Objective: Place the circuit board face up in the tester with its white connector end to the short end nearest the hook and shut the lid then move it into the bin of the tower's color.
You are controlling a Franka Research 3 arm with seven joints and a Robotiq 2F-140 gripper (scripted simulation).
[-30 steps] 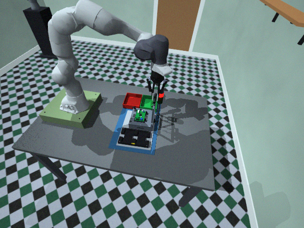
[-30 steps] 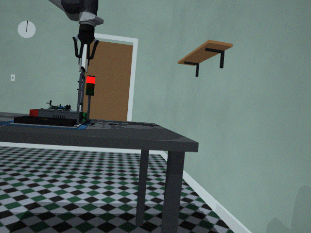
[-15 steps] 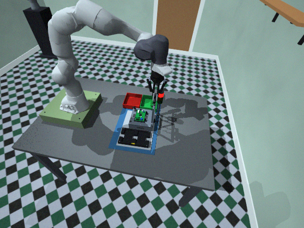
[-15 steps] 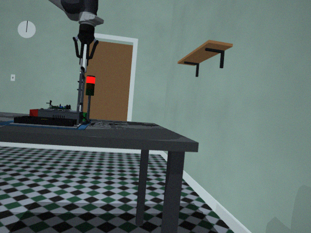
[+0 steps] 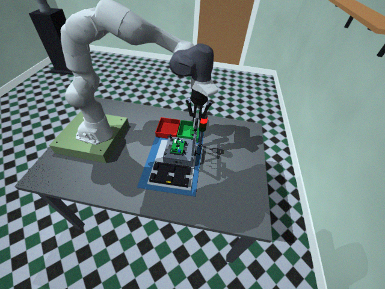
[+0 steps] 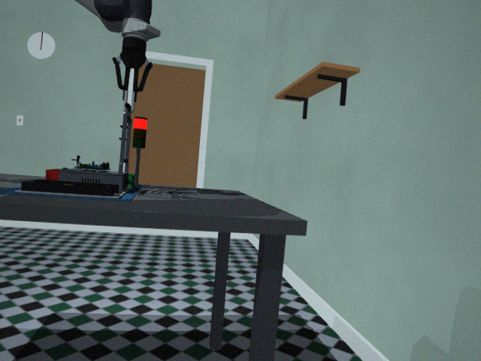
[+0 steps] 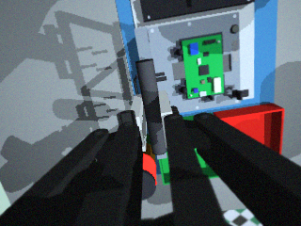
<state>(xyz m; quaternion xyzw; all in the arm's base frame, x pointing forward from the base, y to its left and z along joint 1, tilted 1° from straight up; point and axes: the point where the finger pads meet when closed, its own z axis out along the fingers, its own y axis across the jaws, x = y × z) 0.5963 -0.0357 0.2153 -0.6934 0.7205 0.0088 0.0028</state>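
Test was done: signal tower (image 6: 140, 125) showed red, lid (image 6: 125, 144) stood upright. Jaws (image 6: 129, 101) were nipped narrow on lid's handle (image 7: 151, 105). Board (image 7: 203, 64) lay below jaws in tester (image 5: 174, 160), w/ red bin (image 5: 167, 127) transfer left.

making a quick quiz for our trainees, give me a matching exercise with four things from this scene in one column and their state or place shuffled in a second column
Things:
1. circuit board
2. signal tower
3. lid
4. gripper

States:
A. shows red
B. raised upright
C. lies on the tester plate
D. shut on the lid handle

Pairs: 1-C, 2-A, 3-B, 4-D
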